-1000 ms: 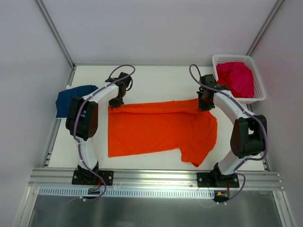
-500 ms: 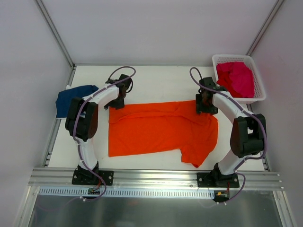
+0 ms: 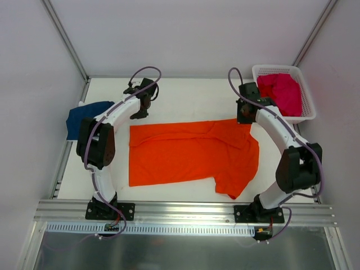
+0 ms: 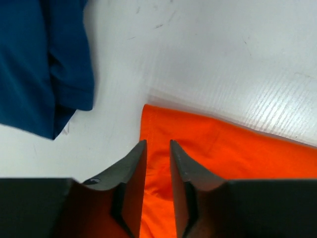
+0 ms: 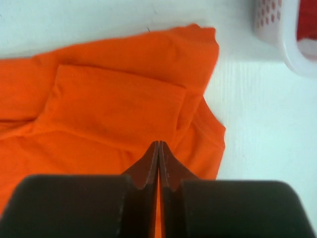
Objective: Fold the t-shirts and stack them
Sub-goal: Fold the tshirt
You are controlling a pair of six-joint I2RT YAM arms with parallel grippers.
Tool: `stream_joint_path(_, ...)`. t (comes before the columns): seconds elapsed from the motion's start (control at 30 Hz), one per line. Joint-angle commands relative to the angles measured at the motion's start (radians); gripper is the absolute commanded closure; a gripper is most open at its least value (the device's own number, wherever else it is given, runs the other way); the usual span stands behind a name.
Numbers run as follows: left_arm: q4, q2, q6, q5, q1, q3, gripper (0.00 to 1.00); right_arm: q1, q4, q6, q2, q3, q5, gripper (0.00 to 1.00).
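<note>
the orange t-shirt (image 3: 185, 152) is soft matt cloth, as is the navy t-shirt (image 3: 84, 118) at 9 o'clock. the table (image 3: 185, 98) is white, finely ribbed board with a faint sheen, and the lattice basket (image 3: 309, 101) at 2 o'clock is smooth white plastic. the fingers (image 4: 130, 173) of the left gripper (image 4: 158, 144) are matt black plastic.

Left gripper (image 4: 158, 143) slightly parted, right gripper (image 5: 159, 144) pressed closed
</note>
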Motion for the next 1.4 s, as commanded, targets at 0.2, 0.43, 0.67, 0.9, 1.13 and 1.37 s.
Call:
stream_joint_path(0.2, -0.008, 0.107, -0.021, 0.104, -0.009, 0.012, 1.0, -0.051, 0.017, 0.007, 0.32, 0.221, -0.106, 1.0)
stream_joint_path(0.43, -0.005, 0.119, -0.023, 0.133, -0.007, -0.014, 1.0, -0.115, -0.029, 0.001, 0.484, 0.341, -0.15, 1.0)
stream_joint_path(0.67, -0.006, 0.172, -0.013, 0.172, 0.009, -0.019, 1.0, -0.177, -0.093, -0.022, 0.587, 0.436, -0.1, 1.0)
stream_joint_path(0.9, 0.0, 0.178, -0.013, 0.187, 0.04, -0.063, 1.0, -0.235, -0.171, -0.048, 0.64, 0.505, -0.071, 1.0)
stream_joint_path(1.13, 0.014, 0.176, -0.01, 0.188, 0.049, -0.089, 1.0, -0.246, -0.194, -0.068, 0.677, 0.511, -0.046, 1.0)
stream_joint_path(1.37, 0.024, 0.141, -0.018, 0.153, 0.054, -0.088, 1.0, -0.246, -0.165, -0.07, 0.654, 0.514, -0.031, 1.0)
